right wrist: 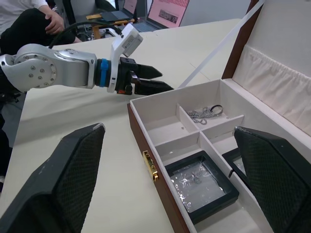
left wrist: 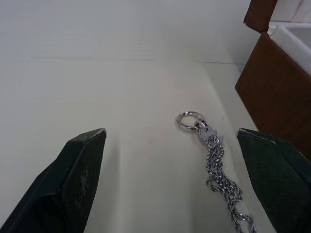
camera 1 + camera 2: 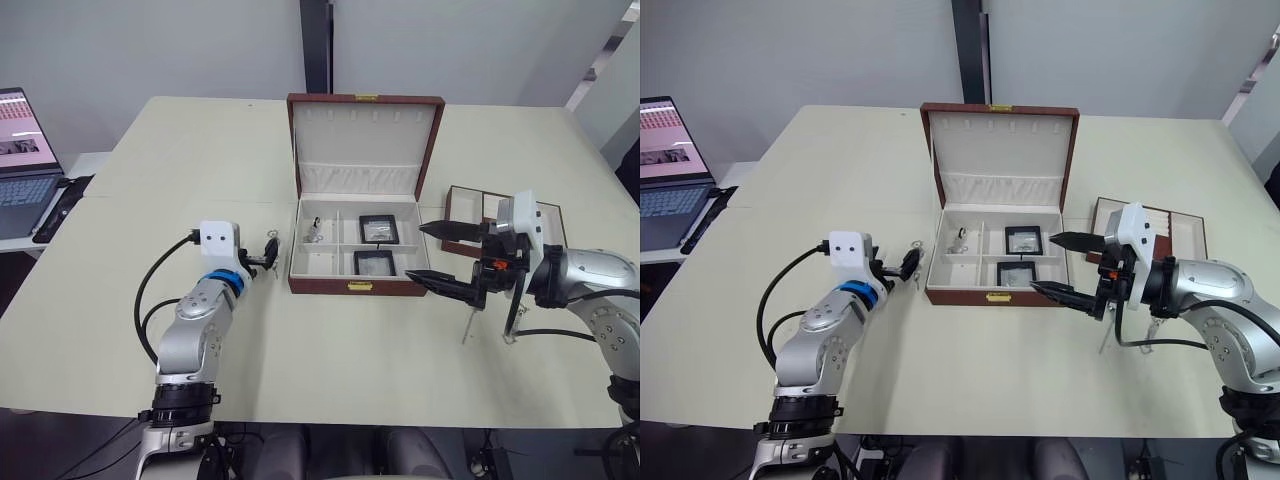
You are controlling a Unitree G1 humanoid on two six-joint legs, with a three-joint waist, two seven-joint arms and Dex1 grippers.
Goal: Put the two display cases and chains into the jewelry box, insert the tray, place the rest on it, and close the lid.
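Note:
The brown jewelry box (image 3: 352, 287) stands open at the table's middle, lid (image 3: 365, 140) upright. Two black display cases (image 3: 379, 229) (image 3: 374, 263) lie in its right compartments, and a silver chain (image 3: 315, 232) in its far left one. Another chain (image 2: 218, 170) with a ring lies on the table just left of the box. My left gripper (image 2: 170, 132) is open around it, without touching it. My right gripper (image 3: 416, 250) is open and empty at the box's right wall. The brown tray (image 3: 1180, 225) sits on the table behind my right gripper, partly hidden by it.
A laptop (image 3: 20, 160) sits on a side desk at the far left. Small thin metal pieces (image 3: 467, 335) rest on the table under my right arm. A seated person (image 1: 29, 24) shows in the right wrist view beyond the table.

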